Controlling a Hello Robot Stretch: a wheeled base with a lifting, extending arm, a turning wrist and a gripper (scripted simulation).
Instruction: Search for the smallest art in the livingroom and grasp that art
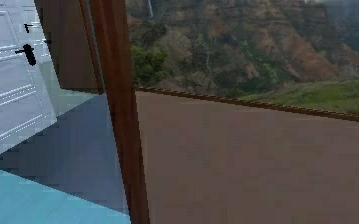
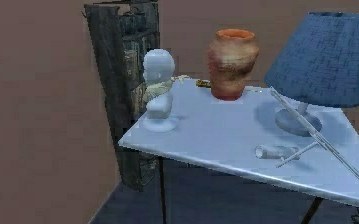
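Pale bust (image 2: 159, 88), terracotta vase (image 2: 232, 62) and perhaps a lamp (image 2: 322, 60) share a table (image 2: 215, 138); claw's state I cannot tell.

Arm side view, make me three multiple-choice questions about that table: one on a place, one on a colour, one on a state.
1. Where does the white stone-like bust stand on the pale blue table?
A. at its left end
B. beneath the lamp
C. right of the vase

2. What colour is the cone-shaped fabric lampshade?
A. red
B. blue
C. yellow

3. How does the reddish-brown ceramic vase stand?
A. on its side
B. upside down
C. upright

Answers:
1 A: the bust sits near the table's left corner, left of the vase.
2 B: the shade is plainly blue.
3 C: its mouth faces up and its base rests on the tabletop.
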